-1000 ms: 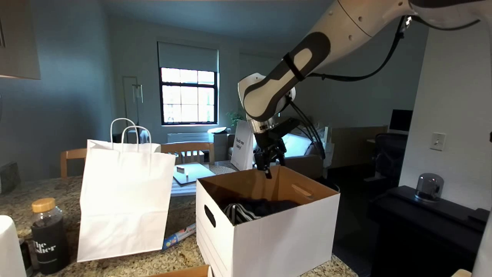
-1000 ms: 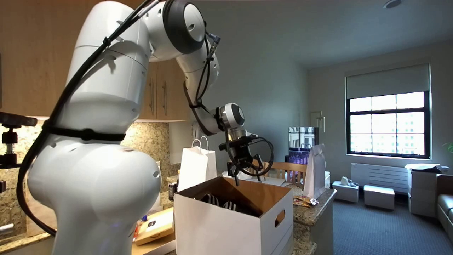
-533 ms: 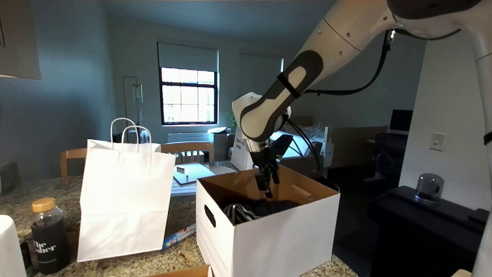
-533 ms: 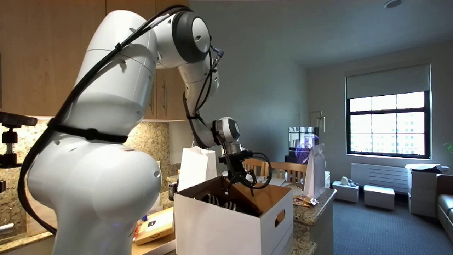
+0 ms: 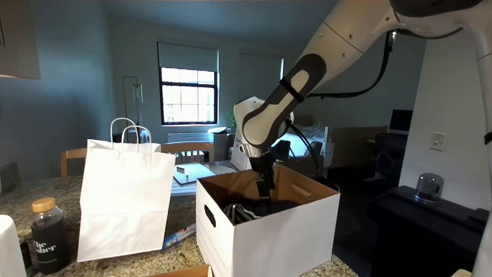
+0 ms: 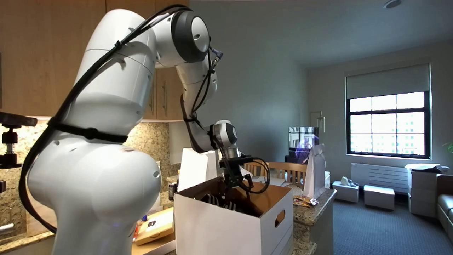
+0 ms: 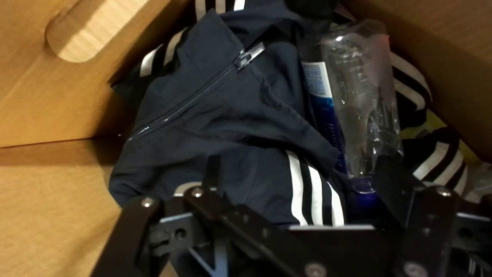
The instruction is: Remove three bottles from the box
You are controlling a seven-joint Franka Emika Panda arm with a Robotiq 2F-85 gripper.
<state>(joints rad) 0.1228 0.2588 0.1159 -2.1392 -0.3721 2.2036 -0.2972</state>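
So yr black two-finger gripper (image 7: 301, 173) is lower than a sec ago, now down inside the big white cardboard box (image 5: 282, 240) w/ brown interior, jaws spread wide. Box hasn't budged tho. There's a clear plastic bottle (image 7: 355, 100) w/ a blue end in there, lying beside the navy cloth garment (image 7: 238, 123) w/ a zip; can't tell if you're touching it.

I see a dark zip garment (image 7: 230, 119) with white stripes below me. White paper bag (image 5: 127, 200) stands on the granite counter (image 5: 178, 256), blue printed tube (image 5: 180, 235) near its base. Window (image 5: 188, 96) behind, shade (image 5: 188, 55) partly down.
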